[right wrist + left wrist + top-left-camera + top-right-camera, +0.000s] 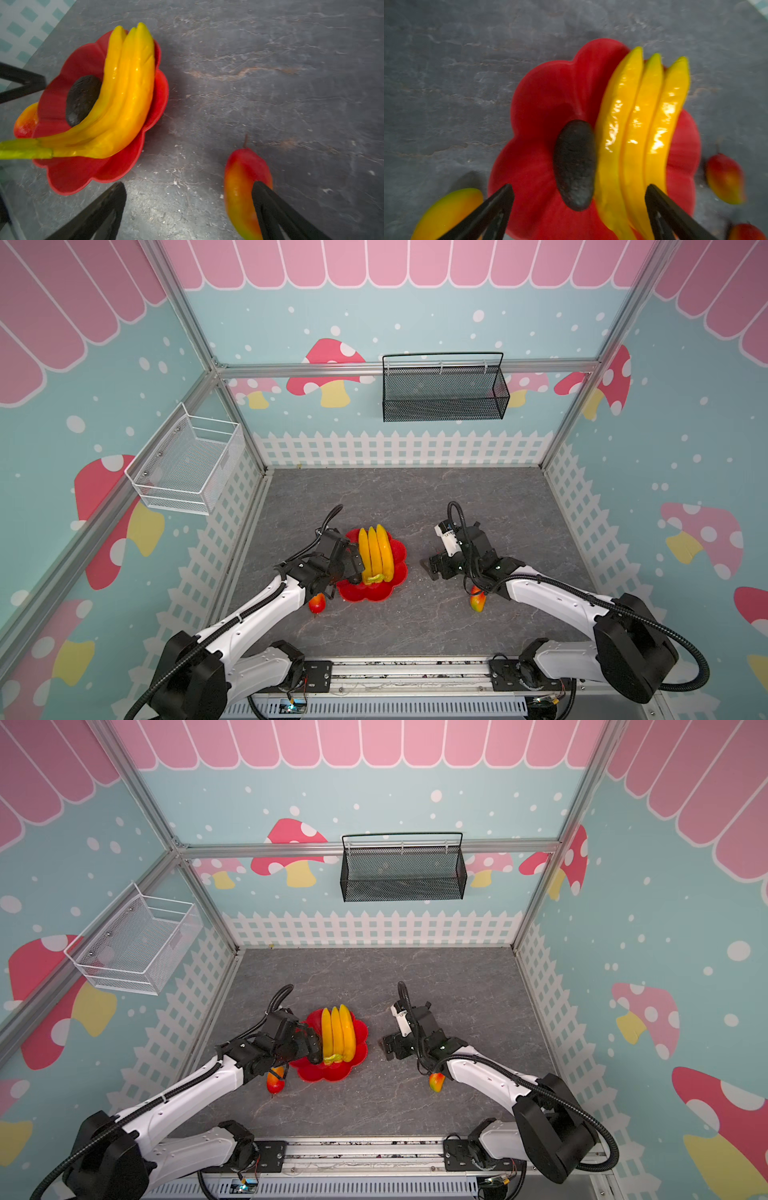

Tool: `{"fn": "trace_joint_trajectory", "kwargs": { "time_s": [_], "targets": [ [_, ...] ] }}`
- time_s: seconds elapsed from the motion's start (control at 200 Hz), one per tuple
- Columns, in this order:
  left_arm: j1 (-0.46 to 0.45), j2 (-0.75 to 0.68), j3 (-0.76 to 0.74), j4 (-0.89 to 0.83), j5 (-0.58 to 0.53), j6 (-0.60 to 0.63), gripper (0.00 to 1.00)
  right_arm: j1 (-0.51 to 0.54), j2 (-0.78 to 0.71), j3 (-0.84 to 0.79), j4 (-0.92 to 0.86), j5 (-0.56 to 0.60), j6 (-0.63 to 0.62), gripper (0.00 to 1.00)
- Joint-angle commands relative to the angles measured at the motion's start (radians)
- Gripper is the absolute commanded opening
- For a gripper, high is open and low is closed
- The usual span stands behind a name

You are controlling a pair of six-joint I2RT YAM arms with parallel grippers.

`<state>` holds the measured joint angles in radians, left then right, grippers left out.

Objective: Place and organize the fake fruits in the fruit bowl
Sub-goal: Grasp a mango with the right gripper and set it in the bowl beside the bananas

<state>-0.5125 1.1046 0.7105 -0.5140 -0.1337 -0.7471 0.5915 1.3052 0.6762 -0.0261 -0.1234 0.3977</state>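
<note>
My left fingers [496, 205] stand wide open and hold nothing. They hang over the near left part of the fruit bowl [374, 595]. The dark avocado [575, 164] lies in the bowl below the gap between them, not gripped. My right fingers [110, 203] are also wide open and empty, above the bare counter [415, 497], to the right of the bowl and apart from it.

Nearest to me, the left mango [316, 603] lies on the counter just beside the near left petal of the bowl. The right mango [478, 602] lies on the counter, partly under my right forearm [540, 593]. In the right wrist view one finger passes in front of a third mango, and I cannot tell if they touch. That third mango [745, 230] shows only in the wrist views, also on the counter.

In the bowl the banana bunch [376, 553] lies with its stem toward me and its tips at the far rim. The avocado is close against its left side.

Farther away, a white wire basket [187, 466] hangs on the left wall and a black mesh basket [444, 393] on the back wall.
</note>
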Motion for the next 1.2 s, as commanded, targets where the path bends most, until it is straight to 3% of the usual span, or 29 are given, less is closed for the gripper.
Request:
{"fn": "trace_joint_trajectory", "kwargs": {
  "time_s": [0.0,0.13,0.355,0.565,0.731,0.981,1.191],
  "targets": [
    [-0.058,-0.043,0.079,0.029,0.072,0.145,1.00,-0.040,0.035,0.007,-0.033,0.020,0.012,0.98],
    [-0.128,-0.032,0.143,0.050,0.219,0.289,1.00,-0.050,0.129,0.022,-0.034,-0.003,-0.005,0.98],
    [-0.213,-0.007,0.164,0.084,0.328,0.398,1.00,-0.050,0.233,0.051,-0.052,0.023,-0.005,0.91],
    [-0.231,0.003,0.149,0.112,0.271,0.405,1.00,-0.050,0.253,0.056,-0.055,0.059,-0.010,0.82],
    [-0.231,-0.019,0.137,0.120,0.200,0.387,1.00,-0.049,0.252,0.071,-0.062,0.071,-0.024,0.50],
    [-0.222,-0.063,0.113,0.112,0.101,0.357,1.00,0.058,0.144,0.155,-0.061,0.043,-0.085,0.48],
    [-0.194,-0.072,0.106,0.115,0.081,0.324,1.00,0.135,0.205,0.261,-0.021,-0.079,-0.005,0.48]
  ]
}}
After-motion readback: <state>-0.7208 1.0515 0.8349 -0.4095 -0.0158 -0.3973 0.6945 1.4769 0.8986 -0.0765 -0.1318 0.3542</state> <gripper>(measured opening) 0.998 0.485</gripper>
